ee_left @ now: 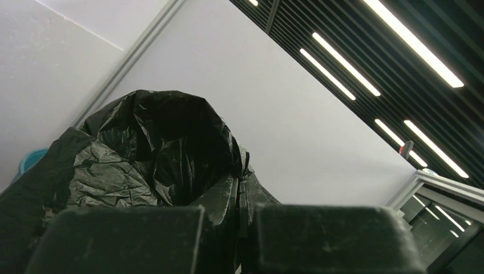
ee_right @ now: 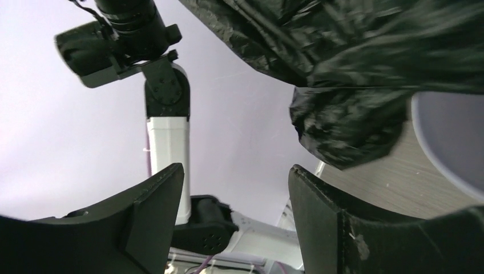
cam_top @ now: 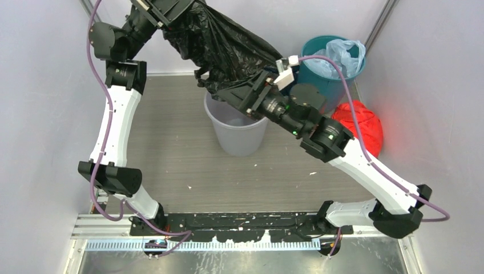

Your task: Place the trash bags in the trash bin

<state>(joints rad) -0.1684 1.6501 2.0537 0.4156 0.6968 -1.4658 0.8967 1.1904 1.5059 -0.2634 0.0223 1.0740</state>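
The black trash bag [cam_top: 228, 48] hangs high at the back, stretched from my left gripper [cam_top: 165, 8] down to its crumpled lower end just over the far rim of the light grey trash bin [cam_top: 240, 137]. In the left wrist view the left gripper [ee_left: 228, 228] is shut on a fold of the bag [ee_left: 142, 154]. My right gripper [cam_top: 225, 94] sits over the bin beside the bag's lower end. Its jaws [ee_right: 237, 188] stand open with nothing between them; the bag [ee_right: 354, 114] hangs above and to the right, next to the bin's rim [ee_right: 451, 142].
A teal bin [cam_top: 319, 80] holding a pale blue plastic bag [cam_top: 342, 54] stands at the back right, a red cloth bundle [cam_top: 359, 125] beside it. Pale walls close in left, right and back. The left arm [ee_right: 165, 114] shows beyond the right fingers.
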